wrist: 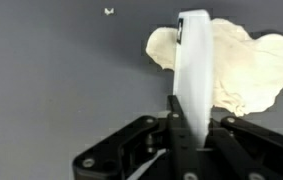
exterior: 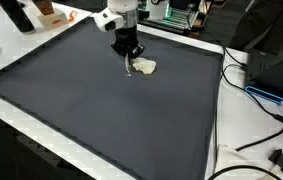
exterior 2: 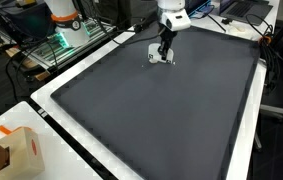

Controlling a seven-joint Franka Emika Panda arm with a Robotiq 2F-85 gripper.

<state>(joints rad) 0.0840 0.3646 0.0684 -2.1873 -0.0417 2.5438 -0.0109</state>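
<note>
Gripper (wrist: 194,128) is pinched onto a flat white strip (wrist: 193,60), its tip over the cream lump (wrist: 246,70) on the dark mat (exterior: 101,110), close to the mat's far edge in both exterior views. Loads of bare mat nearer the cameras; cardboard box (exterior 2: 16,152) markings are too small to read.

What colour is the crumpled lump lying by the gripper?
Pale cream, unpatterned; the crumpled lump shows best in the wrist view, behind the held white strip.
</note>
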